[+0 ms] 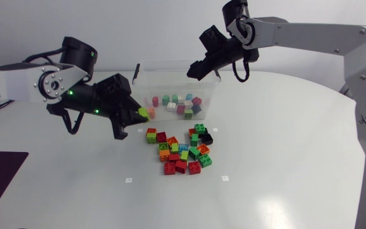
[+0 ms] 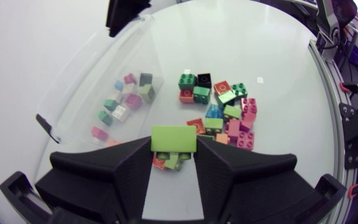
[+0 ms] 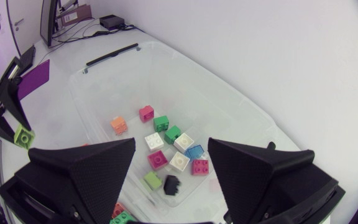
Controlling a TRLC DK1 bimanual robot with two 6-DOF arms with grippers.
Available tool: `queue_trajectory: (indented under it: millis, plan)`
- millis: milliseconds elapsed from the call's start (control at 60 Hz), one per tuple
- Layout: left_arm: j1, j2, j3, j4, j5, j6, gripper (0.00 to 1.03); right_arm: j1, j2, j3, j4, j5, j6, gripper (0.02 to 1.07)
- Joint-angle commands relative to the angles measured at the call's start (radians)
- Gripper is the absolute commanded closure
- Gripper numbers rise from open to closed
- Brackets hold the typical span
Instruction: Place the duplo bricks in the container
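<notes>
Lime-green duplo brick (image 1: pixel 143 114) sat clamped between the left arm's jaws, just outside the near-left corner of the clear container (image 1: pixel 210 95). Done well, the step called for lifting it clear over the rim and releasing it above the bricks already inside (image 1: pixel 178 104). The loose pile (image 1: pixel 183 151) lay on the counter (image 1: pixel 265 159) just before the container. The right arm's jaws hung wide apart and empty over its far corner.

Lime-green brick (image 2: pixel 173 138), clear container (image 1: pixel 170 79), matte black fingers (image 2: pixel 104 177)
</notes>
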Motion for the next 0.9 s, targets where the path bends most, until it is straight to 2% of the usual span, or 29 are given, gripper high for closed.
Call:
queue_trajectory:
  millis: [0, 167, 367, 517, 650, 883]
  plan:
    - [0.008, 0.000, 0.071, 0.002, 0.012, -0.059, 0.70, -0.004, -0.088, -0.054, 0.018, 0.003, 0.013, 0.08]
    - [0.014, 0.066, 0.205, 0.051, 0.011, -0.183, 0.70, -0.009, -0.224, -0.199, 0.056, 0.003, 0.015, 0.08]
    - [0.027, 0.201, 0.375, 0.062, 0.003, -0.267, 0.70, -0.026, -0.375, -0.404, 0.093, 0.004, 0.016, 0.08]
    - [0.031, 0.306, 0.483, 0.088, -0.032, -0.326, 0.70, -0.038, -0.452, -0.522, 0.091, 0.004, 0.028, 0.08]
    - [0.030, 0.380, 0.564, 0.097, -0.066, -0.363, 0.69, -0.036, -0.496, -0.627, 0.091, 0.038, 0.048, 0.08]
    - [0.028, 0.492, 0.694, 0.095, -0.112, -0.409, 0.69, 0.025, -0.479, -0.735, 0.099, 0.153, 0.079, 0.08]
